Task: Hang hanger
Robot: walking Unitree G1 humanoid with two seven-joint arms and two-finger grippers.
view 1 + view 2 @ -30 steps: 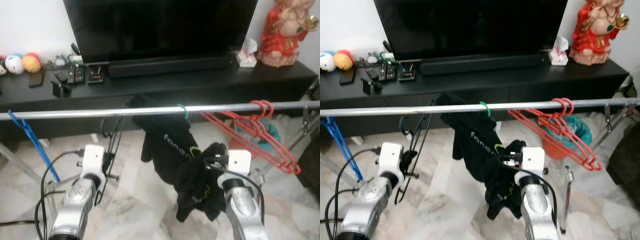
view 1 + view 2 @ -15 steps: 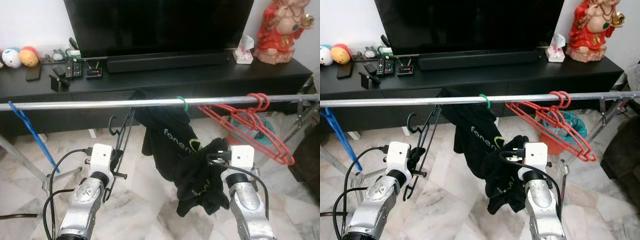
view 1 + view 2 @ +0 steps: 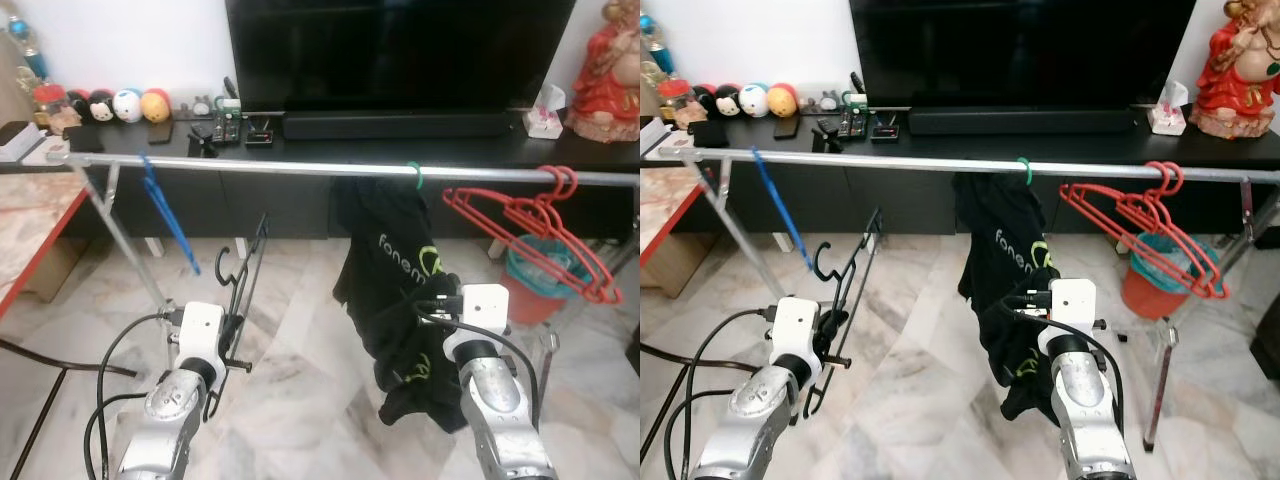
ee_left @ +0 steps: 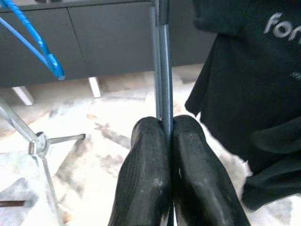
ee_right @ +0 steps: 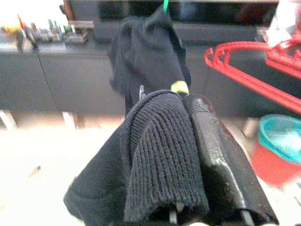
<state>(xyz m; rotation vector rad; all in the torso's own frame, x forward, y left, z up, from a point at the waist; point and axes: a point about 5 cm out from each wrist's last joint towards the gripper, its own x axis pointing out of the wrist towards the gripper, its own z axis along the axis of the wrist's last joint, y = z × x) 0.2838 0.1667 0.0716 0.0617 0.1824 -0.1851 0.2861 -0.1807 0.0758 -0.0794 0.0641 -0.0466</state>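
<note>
A silver rail (image 3: 290,168) runs across in front of me. From it hang a blue hanger (image 3: 166,214) at the left, a black shirt (image 3: 388,250) on a green hook (image 3: 414,177) in the middle, and red hangers (image 3: 535,228) at the right. Low on the left, my left gripper (image 3: 229,334) is shut on a thin black hanger (image 3: 247,268); in the left wrist view its bar (image 4: 162,70) runs up from between the fingers (image 4: 146,160). My right gripper (image 3: 432,303) is shut on a black knit garment (image 3: 412,365), which drapes over one finger (image 5: 160,146).
Behind the rail stands a black TV cabinet (image 3: 330,140) with a TV, soundbar, small toys and a red statue (image 3: 610,60). The rack's legs (image 3: 125,240) splay at both ends. A teal-lined orange bin (image 3: 535,285) is at the right, a red-edged table (image 3: 25,215) at the left.
The camera has drawn back and shifted, so the rail's left end and stand have come into view. Both grippers keep their holds and stay low below the rail.
</note>
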